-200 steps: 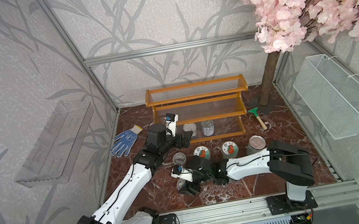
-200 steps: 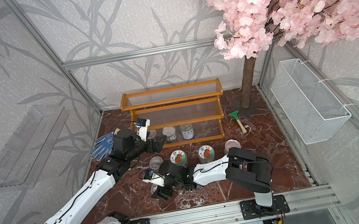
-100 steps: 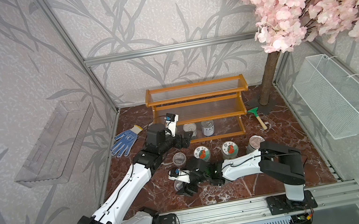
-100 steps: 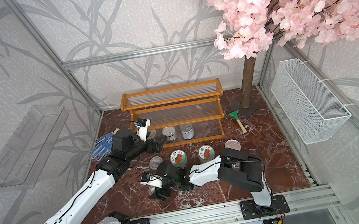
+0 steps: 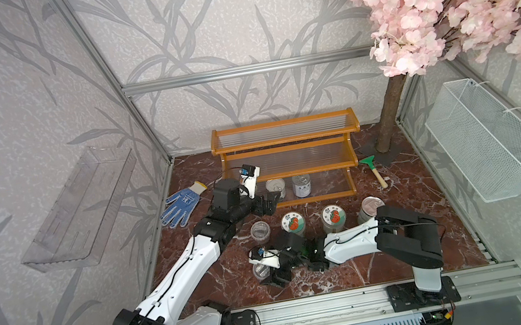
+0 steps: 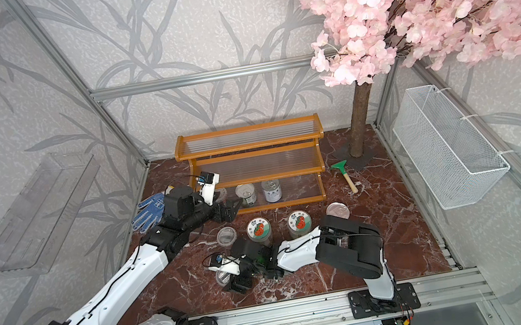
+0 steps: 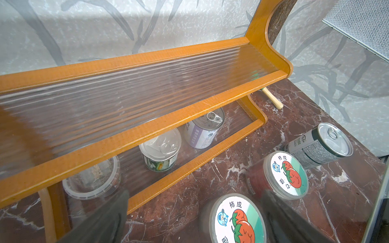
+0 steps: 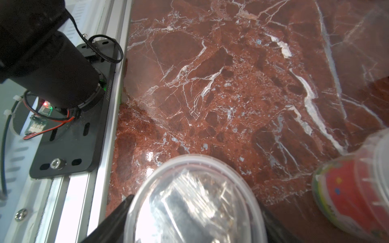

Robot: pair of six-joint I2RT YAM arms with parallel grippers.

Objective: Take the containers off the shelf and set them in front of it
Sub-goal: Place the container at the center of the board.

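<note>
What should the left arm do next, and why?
Probably ease the open left gripper forward around the short pull-tab tin on the shelf's bottom tier: it sits right ahead of the jaws, and the right gripper is busy at a clear cup.

The red-brown marble tabletop [image 8: 231, 94] is polished and glossy, veined white, with bright glare spots. The orange-brown wooden shelf [image 7: 160, 127] has a smooth, satin-lacquered frame, and its clear ribbed plastic panels [image 7: 126, 90] gleam along the ridges. The short pull-tab tin [image 7: 161, 147] and the purple-labelled tin [image 7: 204, 130] have bright metal lids and printed wraps. The clear plastic cup [image 8: 193, 199] is thin and shiny, cloudy at the rim. The tomato-lidded jar [image 7: 286, 174] has a smooth printed lid. In both top views the blue knitted cloth glove [image 5: 182, 205] looks matt and nubbly, the white wire basket [image 5: 489, 146] is fine-meshed, and the brown tree trunk [image 5: 390, 113] is rough.
</note>
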